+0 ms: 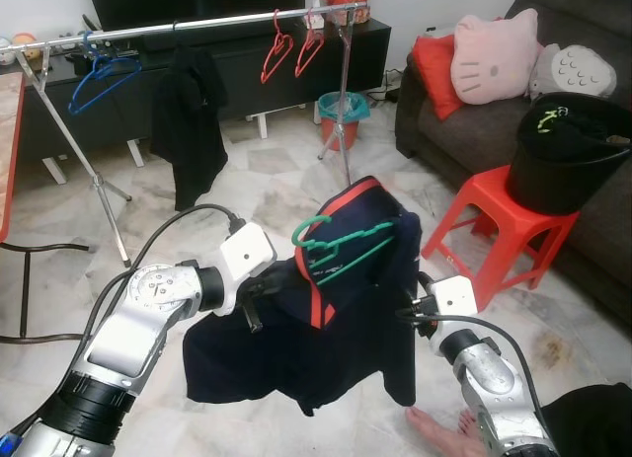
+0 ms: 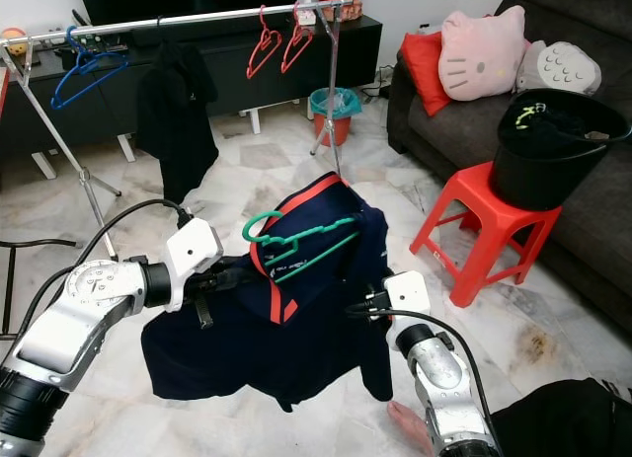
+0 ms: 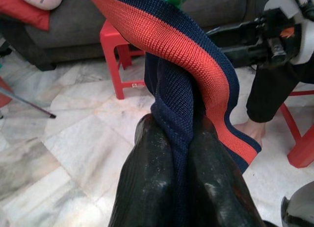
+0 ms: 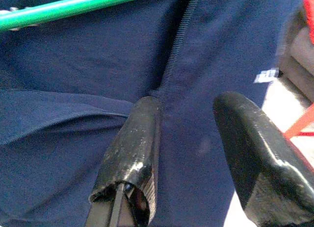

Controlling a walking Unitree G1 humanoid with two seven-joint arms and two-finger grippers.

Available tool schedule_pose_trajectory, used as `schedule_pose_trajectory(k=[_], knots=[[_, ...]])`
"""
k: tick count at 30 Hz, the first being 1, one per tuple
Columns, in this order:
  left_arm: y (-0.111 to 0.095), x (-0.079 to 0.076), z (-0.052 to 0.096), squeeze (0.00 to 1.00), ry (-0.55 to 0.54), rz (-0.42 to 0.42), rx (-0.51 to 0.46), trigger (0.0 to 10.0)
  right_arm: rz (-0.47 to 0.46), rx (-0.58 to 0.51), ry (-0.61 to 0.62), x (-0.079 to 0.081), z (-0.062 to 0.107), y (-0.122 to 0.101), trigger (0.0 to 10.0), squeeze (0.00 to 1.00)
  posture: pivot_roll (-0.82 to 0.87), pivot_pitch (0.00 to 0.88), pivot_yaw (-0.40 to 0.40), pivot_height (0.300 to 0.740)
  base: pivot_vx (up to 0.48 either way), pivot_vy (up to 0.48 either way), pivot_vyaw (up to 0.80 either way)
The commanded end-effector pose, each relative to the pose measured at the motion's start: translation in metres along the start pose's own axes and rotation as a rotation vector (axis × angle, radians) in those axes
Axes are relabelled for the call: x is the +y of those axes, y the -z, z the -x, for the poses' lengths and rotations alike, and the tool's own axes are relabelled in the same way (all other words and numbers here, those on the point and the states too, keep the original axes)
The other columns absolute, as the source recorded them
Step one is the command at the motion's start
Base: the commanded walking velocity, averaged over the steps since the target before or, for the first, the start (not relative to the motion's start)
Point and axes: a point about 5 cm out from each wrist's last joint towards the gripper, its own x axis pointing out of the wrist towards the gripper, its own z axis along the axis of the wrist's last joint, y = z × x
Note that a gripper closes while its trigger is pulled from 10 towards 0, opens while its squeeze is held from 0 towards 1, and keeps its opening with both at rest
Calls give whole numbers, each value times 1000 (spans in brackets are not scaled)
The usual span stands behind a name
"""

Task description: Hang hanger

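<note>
While the left gripper (image 3: 179, 153) pinches the navy shirt's (image 1: 326, 329) orange-trimmed collar between pressed fingers, the right gripper (image 4: 184, 138) stands spread against the cloth. The green hanger (image 1: 341, 248) lies on the shirt, the rail (image 1: 197, 25) at twelve o'clock beyond.

Navy shirt (image 2: 296, 309) on green hanger (image 2: 296, 245), both grippers alongside

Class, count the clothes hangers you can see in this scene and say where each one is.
4: a blue hanger and two red hangers on the rail; a green hanger in the navy shirt. Others may be hidden.
</note>
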Motion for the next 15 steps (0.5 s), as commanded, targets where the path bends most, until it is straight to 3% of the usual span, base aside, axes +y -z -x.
schedule_pose_trajectory(k=[1, 15], knots=[[-15, 5, 0, 0, -7, -36, -44, 10000, -7, -23, 5, -2, -4, -6, 10000, 1000, -134, 0, -17, 740, 0, 0, 0], [-17, 2, -1, 0, 0, -35, -55, 10000, 26, -66, 1, -10, -15, -16, 10000, 1000, -130, 0, -21, 740, 0, 0, 0]])
